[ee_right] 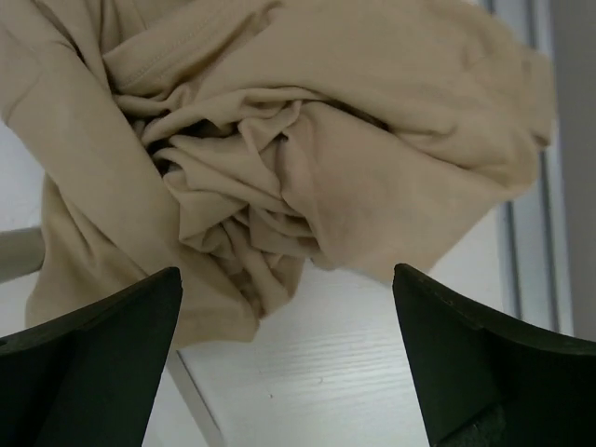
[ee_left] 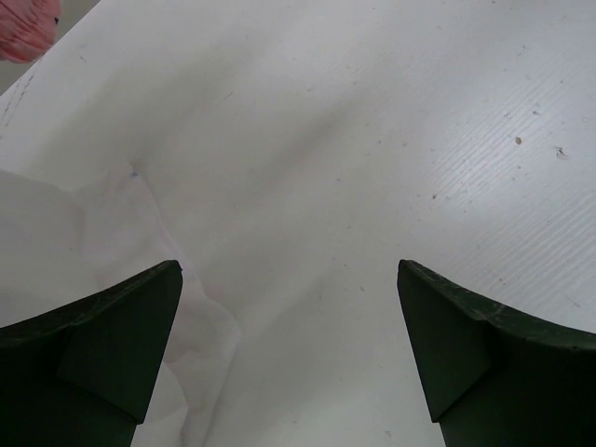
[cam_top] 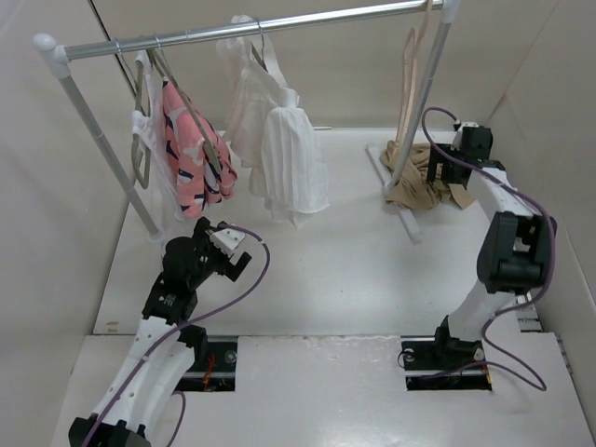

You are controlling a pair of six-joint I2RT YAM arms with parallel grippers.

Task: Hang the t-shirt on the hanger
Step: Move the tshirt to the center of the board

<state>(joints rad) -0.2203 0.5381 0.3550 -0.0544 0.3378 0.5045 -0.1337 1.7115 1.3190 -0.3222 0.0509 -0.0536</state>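
Lying crumpled on the table (cam_top: 354,279) at the rack's right post (cam_top: 426,98), the t-shirt (cam_top: 416,186) is unlifted, and the hanger (cam_top: 410,84) hangs bare on the rail (cam_top: 279,25) above. By my judgement every step remains. The right gripper (ee_right: 289,358) hovers just over the heap, jaws apart and empty. The left gripper (cam_top: 239,259) sits well apart from it, jaws wide.
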